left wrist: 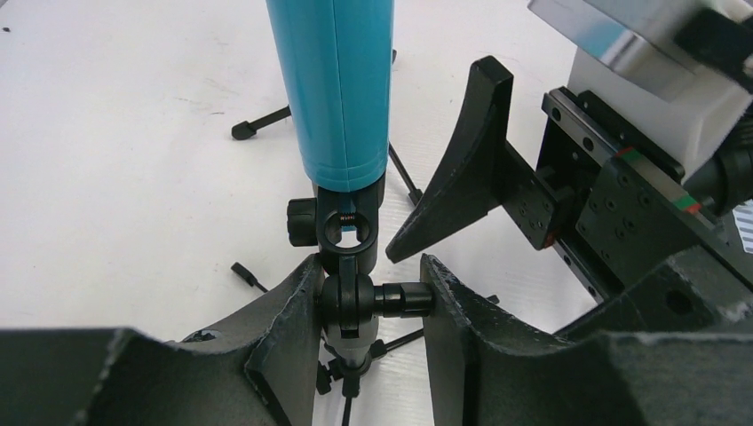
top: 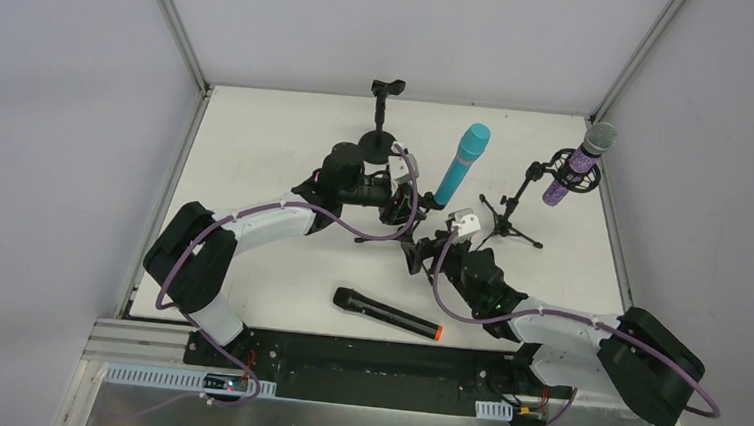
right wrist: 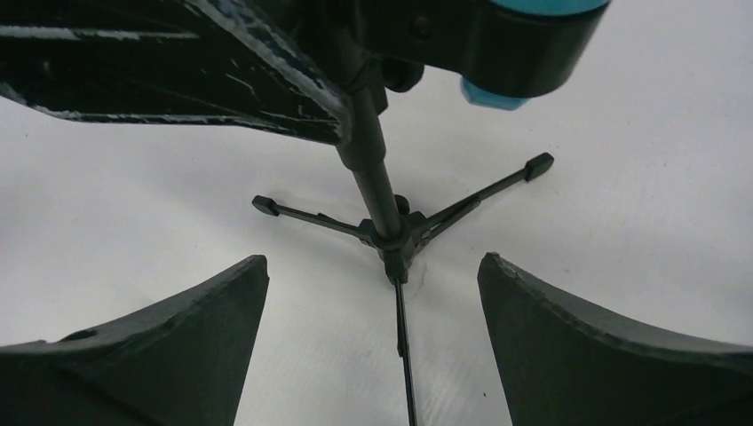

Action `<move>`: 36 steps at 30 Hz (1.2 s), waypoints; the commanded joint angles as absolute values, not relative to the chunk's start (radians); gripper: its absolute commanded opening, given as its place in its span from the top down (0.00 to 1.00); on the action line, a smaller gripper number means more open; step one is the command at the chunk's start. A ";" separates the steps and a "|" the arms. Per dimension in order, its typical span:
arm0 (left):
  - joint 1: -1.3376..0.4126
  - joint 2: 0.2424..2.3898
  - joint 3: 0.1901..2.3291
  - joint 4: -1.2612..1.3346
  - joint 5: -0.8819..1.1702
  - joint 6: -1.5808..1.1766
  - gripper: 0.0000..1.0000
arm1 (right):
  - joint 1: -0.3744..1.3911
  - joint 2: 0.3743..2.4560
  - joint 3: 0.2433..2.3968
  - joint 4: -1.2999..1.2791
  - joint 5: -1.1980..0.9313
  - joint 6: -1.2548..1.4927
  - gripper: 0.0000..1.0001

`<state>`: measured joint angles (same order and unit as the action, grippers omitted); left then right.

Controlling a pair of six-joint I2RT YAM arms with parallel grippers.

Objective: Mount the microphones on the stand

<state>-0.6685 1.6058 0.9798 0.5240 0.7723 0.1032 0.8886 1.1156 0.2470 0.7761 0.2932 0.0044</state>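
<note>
I judge two of three done. The turquoise microphone (top: 465, 164) sits in the clip of its tripod stand (right wrist: 380, 191), and the purple microphone (top: 582, 162) is in the shock-mount stand (top: 506, 214). My left gripper (left wrist: 371, 297) is clenched on the tripod stand's swivel joint, and the right gripper (right wrist: 371, 275) stands released around its base. The black microphone (top: 386, 314) lies on the table (top: 277, 146). The back stand (top: 384, 113) has nothing in it.
</note>
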 commanded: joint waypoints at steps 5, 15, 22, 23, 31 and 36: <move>-0.672 1.545 1.001 0.548 0.746 0.046 1.00 | 0.946 1.339 0.279 1.269 0.381 -0.131 0.11; -0.672 1.553 1.000 0.557 0.749 0.035 1.00 | 1.017 1.647 0.402 1.523 0.663 -0.296 0.18; -0.672 1.563 0.999 0.571 0.756 0.017 1.00 | 1.018 1.711 0.453 1.524 0.772 -0.281 0.31; -0.672 1.563 1.000 0.572 0.757 0.016 1.00 | 1.018 1.721 0.456 1.524 0.771 -0.277 0.33; -0.672 1.562 0.997 0.581 0.762 0.010 1.00 | 1.018 1.770 0.472 1.525 0.812 -0.257 0.64; -0.672 1.556 0.998 0.586 0.766 0.007 1.00 | 1.018 1.785 0.481 1.524 0.827 -0.250 0.86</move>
